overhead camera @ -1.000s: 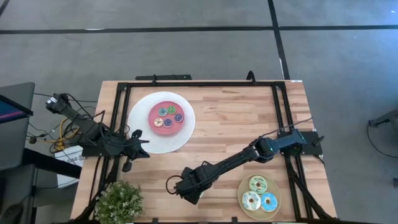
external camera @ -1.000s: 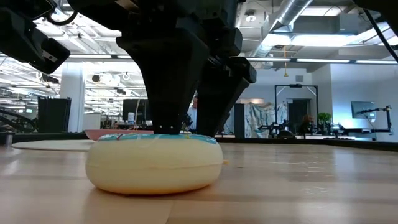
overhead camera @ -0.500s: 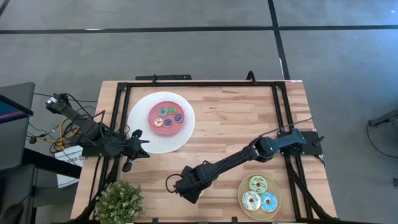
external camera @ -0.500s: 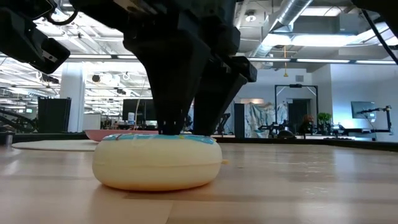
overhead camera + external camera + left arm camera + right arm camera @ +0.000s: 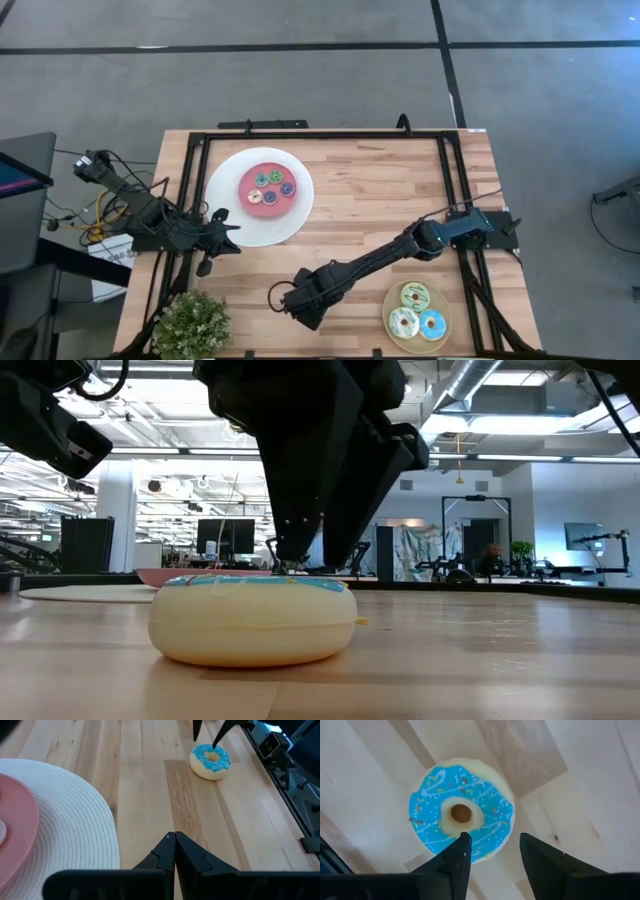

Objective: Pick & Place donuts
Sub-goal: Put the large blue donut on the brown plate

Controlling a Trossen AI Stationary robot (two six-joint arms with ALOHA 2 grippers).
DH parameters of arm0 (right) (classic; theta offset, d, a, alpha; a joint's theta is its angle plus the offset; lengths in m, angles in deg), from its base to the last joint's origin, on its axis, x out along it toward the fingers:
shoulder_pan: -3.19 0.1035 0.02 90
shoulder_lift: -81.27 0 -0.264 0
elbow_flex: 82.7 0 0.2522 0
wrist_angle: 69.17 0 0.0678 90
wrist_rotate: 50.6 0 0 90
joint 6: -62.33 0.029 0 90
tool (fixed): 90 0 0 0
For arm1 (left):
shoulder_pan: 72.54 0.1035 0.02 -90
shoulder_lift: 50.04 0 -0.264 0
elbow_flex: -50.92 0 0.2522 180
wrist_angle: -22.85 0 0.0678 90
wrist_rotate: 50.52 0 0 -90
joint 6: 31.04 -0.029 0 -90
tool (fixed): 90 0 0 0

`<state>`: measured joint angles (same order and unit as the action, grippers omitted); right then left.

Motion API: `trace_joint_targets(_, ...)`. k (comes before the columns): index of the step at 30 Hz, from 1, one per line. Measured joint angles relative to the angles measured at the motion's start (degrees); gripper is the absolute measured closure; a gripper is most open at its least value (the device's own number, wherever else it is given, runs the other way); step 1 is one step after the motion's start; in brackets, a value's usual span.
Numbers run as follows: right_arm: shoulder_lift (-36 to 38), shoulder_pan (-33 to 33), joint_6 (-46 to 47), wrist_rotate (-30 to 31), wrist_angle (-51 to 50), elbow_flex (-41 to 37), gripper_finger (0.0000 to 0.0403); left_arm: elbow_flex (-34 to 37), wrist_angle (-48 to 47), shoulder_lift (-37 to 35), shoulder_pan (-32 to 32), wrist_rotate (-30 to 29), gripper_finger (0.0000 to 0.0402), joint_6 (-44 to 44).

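- Desk (image 5: 370, 190): white plate (image 5: 232, 222) with pink centre seen near the far-left corner, tan plate (image 5: 440, 300) with three donuts at the near-right corner.
- Right end effector (image 5: 492, 851): positioned above the blue donut (image 5: 461, 813) near the middle of the near edge; fingers part-open, one over the icing, nothing gripped.
- Left end effector (image 5: 175, 840): parked at the left edge beside the white plate, fingers closed, empty.

Blue donut (image 5: 210, 761) on wood table (image 5: 150, 795); white plate (image 5: 65, 820) near.
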<state>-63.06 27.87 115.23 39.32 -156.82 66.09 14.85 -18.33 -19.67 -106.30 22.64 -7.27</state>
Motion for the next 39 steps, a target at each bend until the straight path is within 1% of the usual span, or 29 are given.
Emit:
trace_joint_targets(4, -0.2, 0.1, 1.1, 0.0, -0.1, 0.0, 0.0214, 0.0, 0.0, 0.0, 0.0, 0.0, 0.0402, 1.0)
trace_joint_targets(11, -0.2, 0.0, 1.2, 0.2, 0.3, 0.0, 0.0136, 0.0, -0.1, 0.0, 0.0, 0.0, 0.0401, 1.2)
trace_joint_targets(16, -0.2, 0.2, 1.1, 1.9, 2.8, -1.5, 0.0108, 0.0, -0.1, 0.0, 0.0, 0.0, 0.0401, 1.3)
trace_joint_targets(22, -0.3, 0.3, 1.2, 1.8, 7.7, -5.7, 0.0106, 0.0, -0.1, 0.0, 0.0, 0.0, 0.0401, 1.3)
trace_joint_targets(25, -0.3, 0.3, 1.1, 2.0, 7.7, -5.7, 0.0106, 0.0, -0.1, 0.0, 0.0, 0.1, 0.0401, 1.4)
trace_joint_targets(29, -0.3, 0.4, 0.6, 3.9, 7.4, -5.7, 0.0109, 0.0, -0.1, 0.0, 0.0, 0.1, 0.0401, 1.3)
trace_joint_targets(35, -0.3, -0.1, 0.5, 4.7, 7.1, -5.8, 0.0132, 0.0, -0.1, 0.0, 0.0, 0.0, 0.0401, 1.3)
trace_joint_targets(39, -0.3, -0.1, -0.3, 4.8, 7.1, -5.8, 0.0155, 0.0, -0.1, 0.0, 0.0, 0.0, 0.0402, 1.3)
